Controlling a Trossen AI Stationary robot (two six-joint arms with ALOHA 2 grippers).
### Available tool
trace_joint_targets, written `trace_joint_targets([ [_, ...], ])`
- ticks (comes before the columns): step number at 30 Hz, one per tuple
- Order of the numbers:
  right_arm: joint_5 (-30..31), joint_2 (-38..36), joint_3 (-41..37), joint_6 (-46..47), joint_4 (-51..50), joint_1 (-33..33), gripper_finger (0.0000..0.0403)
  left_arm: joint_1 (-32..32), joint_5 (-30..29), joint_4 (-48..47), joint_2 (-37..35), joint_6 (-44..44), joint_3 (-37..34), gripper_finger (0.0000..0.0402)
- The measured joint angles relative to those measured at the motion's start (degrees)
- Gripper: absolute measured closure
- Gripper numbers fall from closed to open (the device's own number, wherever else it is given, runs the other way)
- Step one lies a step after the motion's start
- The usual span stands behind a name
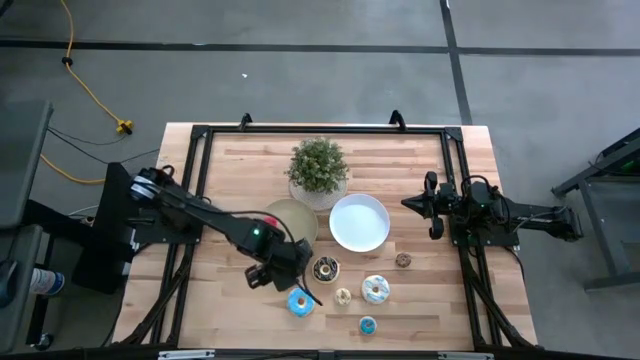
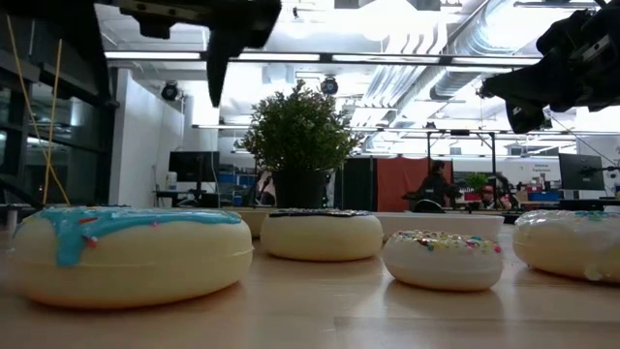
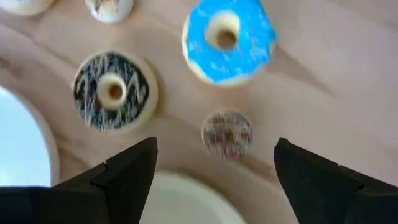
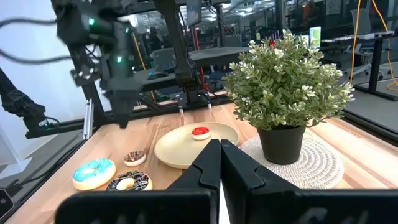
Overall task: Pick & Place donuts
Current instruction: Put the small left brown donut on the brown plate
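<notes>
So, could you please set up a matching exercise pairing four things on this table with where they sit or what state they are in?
Things:
1. red donut
2. left gripper
3. right gripper
4. potted plant

Places or states:
A. shut, waiting at the table's right side
B. standing on a round pale mat
C. lying on the tan plate
D. open, above the loose donuts

Pairs: 1-C, 2-D, 3-A, 4-B
</notes>
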Motion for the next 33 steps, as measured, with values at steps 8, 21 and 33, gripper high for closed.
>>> trace_joint_targets([
  [8, -0.05, 0.17, -0.02, -0.01, 0.05, 0.00, 0.0402, -3.19, -0.83, 0.53, 3.88, -1.89, 0.10, 0.0090],
  [21, -0.02, 0.42, 0.00, -0.02, 0.10, 0.01, 0.0402, -2.75, -2.06, 1.05, 6.98, -0.05, -0.20, 0.0090],
  [33, 0.04, 0.68, -0.02, -0.02, -0.06, 0.02, 0.0402, -1.52, -1.34, 5.84, 8.03, 1.36, -4.27, 0.0090],
])
